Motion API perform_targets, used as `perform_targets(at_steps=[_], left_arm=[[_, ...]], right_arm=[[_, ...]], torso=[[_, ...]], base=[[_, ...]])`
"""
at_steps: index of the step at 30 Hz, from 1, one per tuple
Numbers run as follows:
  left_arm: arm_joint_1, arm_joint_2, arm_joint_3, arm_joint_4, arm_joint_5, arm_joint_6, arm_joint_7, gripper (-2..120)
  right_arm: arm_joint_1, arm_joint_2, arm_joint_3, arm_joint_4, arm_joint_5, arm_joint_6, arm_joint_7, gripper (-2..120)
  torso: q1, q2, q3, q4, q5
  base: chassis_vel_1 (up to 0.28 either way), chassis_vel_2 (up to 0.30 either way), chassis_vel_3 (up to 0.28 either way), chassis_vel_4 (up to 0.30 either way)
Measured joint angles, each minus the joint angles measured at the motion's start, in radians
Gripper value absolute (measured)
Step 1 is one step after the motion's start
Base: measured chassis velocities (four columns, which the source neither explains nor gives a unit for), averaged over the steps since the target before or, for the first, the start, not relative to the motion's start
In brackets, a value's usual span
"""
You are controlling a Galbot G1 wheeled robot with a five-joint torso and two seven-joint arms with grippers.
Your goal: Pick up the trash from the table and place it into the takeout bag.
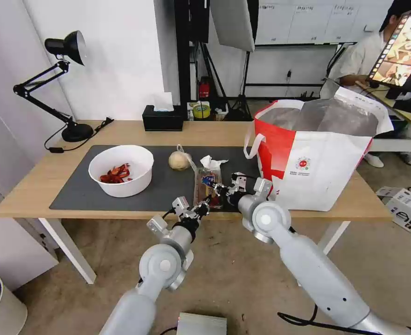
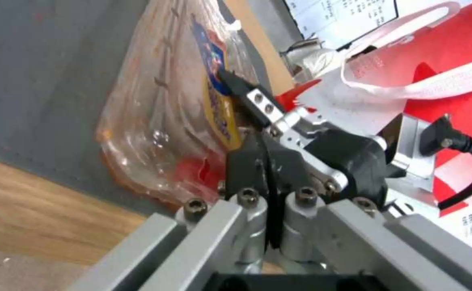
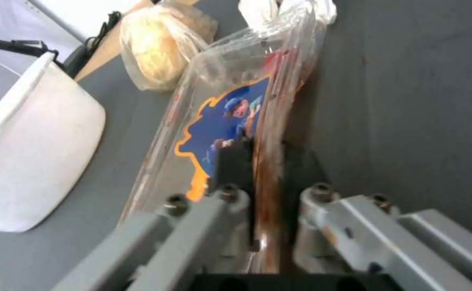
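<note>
Head view: clamshell tray (image 1: pixel 208 182) at frame centre on the bench (image 1: pixel 38 186), between left claw (image 1: pixel 202 207) and right claw (image 1: pixel 218 188); bowl (image 1: pixel 121 170), bagged lump (image 1: pixel 179 160), tissue (image 1: pixel 211 162) not yet bagged; takeout bag (image 1: pixel 317 153) open, silver lining visible.
Left wrist view: left claw (image 2: pixel 265 161) pressed together, empty, beside the tray's edge.
Right wrist view: right claw (image 3: pixel 265 161) clamped on the tray's rim; contents blurred.

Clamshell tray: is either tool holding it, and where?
The right tool is shut on the clamshell tray, pinching its right edge on the mat. The left tool is shut beside the tray's near corner, gripping nothing.
</note>
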Motion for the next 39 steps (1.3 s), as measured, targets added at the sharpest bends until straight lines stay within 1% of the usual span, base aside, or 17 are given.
perform_targets(at_steps=[2,9,16,18,19,22,23,25,27,28,29,30,33,34,37,38,39], left_arm=[[0.001,0.001,-0.001,0.000,0.000,0.000,0.000,0],[0.001,0.005,-0.003,-0.002,0.006,-0.001,0.002,0],[0.015,0.027,-0.016,-0.034,0.029,-0.013,0.018,0],[0.033,0.060,-0.034,-0.065,0.043,-0.016,0.025,0],[0.033,0.060,-0.034,-0.065,0.043,-0.016,0.025,0],[0.068,0.116,-0.074,-0.098,0.106,-0.020,0.057,0],[0.068,0.116,-0.074,-0.098,0.106,-0.020,0.057,0],[0.117,0.162,-0.114,-0.123,0.207,-0.023,0.103,0],[0.128,0.171,-0.122,-0.127,0.229,-0.025,0.113,0],[0.169,0.199,-0.151,-0.140,0.300,-0.033,0.151,0],[0.193,0.213,-0.172,-0.149,0.337,-0.037,0.170,2],[0.193,0.213,-0.172,-0.149,0.337,-0.037,0.170,2],[0.243,0.247,-0.238,-0.182,0.440,-0.045,0.212,17],[0.243,0.247,-0.238,-0.182,0.440,-0.045,0.212,17],[0.293,0.267,-0.295,-0.182,0.590,-0.090,0.265,30],[0.293,0.267,-0.295,-0.182,0.590,-0.090,0.265,30],[0.315,0.272,-0.313,-0.181,0.629,-0.105,0.277,36]], right_arm=[[-0.003,0.002,0.000,-0.003,-0.001,0.001,0.000,0],[-0.006,0.005,0.001,-0.006,-0.003,0.004,0.000,0],[-0.012,0.005,0.005,-0.006,-0.005,0.005,0.002,0],[-0.016,0.007,0.008,-0.006,-0.007,0.007,0.002,0],[-0.016,0.007,0.008,-0.006,-0.007,0.007,0.002,0],[-0.019,0.011,0.011,-0.006,-0.009,0.008,0.004,0],[-0.019,0.011,0.011,-0.006,-0.009,0.008,0.004,0],[-0.020,0.016,0.011,-0.006,-0.011,0.008,0.007,0],[-0.020,0.017,0.012,-0.006,-0.011,0.008,0.008,0],[-0.020,0.022,0.013,-0.006,-0.013,0.008,0.013,0],[-0.020,0.023,0.014,-0.006,-0.013,0.008,0.016,0],[-0.020,0.023,0.014,-0.006,-0.013,0.008,0.016,0],[-0.015,0.023,0.022,-0.002,-0.011,0.007,0.021,0],[-0.015,0.023,0.022,-0.002,-0.011,0.007,0.021,0],[-0.020,0.023,0.033,0.005,-0.010,0.006,0.027,0],[-0.020,0.023,0.033,0.005,-0.010,0.006,0.027,0],[-0.023,0.023,0.036,0.009,-0.010,0.006,0.028,0]], torso=[[0.000,0.000,0.000,0.0000,0.0000],[0.000,0.000,0.000,0.0000,0.0000],[0.000,0.000,0.000,0.0001,0.0000],[0.000,0.000,0.000,0.0001,0.0000],[0.000,0.000,0.000,0.0001,0.0000],[0.000,0.000,0.000,0.0001,-0.0001],[0.000,0.000,0.000,0.0001,-0.0001],[0.000,0.000,0.000,-0.0002,-0.0004],[0.000,0.000,0.000,-0.0002,-0.0002],[0.000,0.000,0.000,-0.0001,-0.0003],[0.000,0.000,0.000,-0.0001,-0.0003],[0.000,0.000,0.000,-0.0001,-0.0003],[0.000,0.000,0.000,0.0001,-0.0001],[0.000,0.000,0.000,0.0001,-0.0001],[0.000,0.000,0.000,-0.0001,-0.0002],[0.000,0.000,0.000,-0.0001,-0.0002],[0.000,0.000,0.000,0.0001,0.0000]], base=[[0.000,0.000,0.000,0.000],[0.000,0.000,0.000,0.000],[0.000,0.000,0.000,0.000],[0.000,0.000,0.000,0.000],[0.000,0.000,0.000,0.000],[0.000,0.000,0.000,0.000],[0.000,0.000,0.000,0.000],[0.000,0.000,0.000,0.000],[0.000,0.000,0.000,0.000],[0.000,0.000,0.000,0.000],[0.000,0.000,0.000,0.000],[0.000,0.000,0.000,0.000],[0.000,0.000,0.000,0.000],[0.000,0.000,0.000,0.000],[0.000,0.000,0.000,0.000],[0.000,0.000,0.000,0.000],[0.000,0.000,0.000,0.000]])
